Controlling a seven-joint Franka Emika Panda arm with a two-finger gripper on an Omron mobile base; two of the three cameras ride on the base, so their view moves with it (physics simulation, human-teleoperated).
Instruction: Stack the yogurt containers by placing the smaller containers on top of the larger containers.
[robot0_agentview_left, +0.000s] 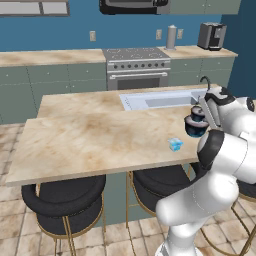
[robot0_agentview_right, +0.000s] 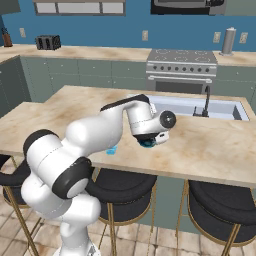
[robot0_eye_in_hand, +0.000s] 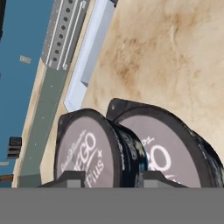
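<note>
White arm reaches low over the counter, gripper beside a navy tub.

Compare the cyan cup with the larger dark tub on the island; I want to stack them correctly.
The cyan cup is light blue, the larger dark tub navy with a pale rim. The cup is far smaller than the tub. The cup stands alone; the tub sits by the gripper. Both rest on the counter.

Two dark tubs sit stacked right of the cyan cup, before the sink.
</note>
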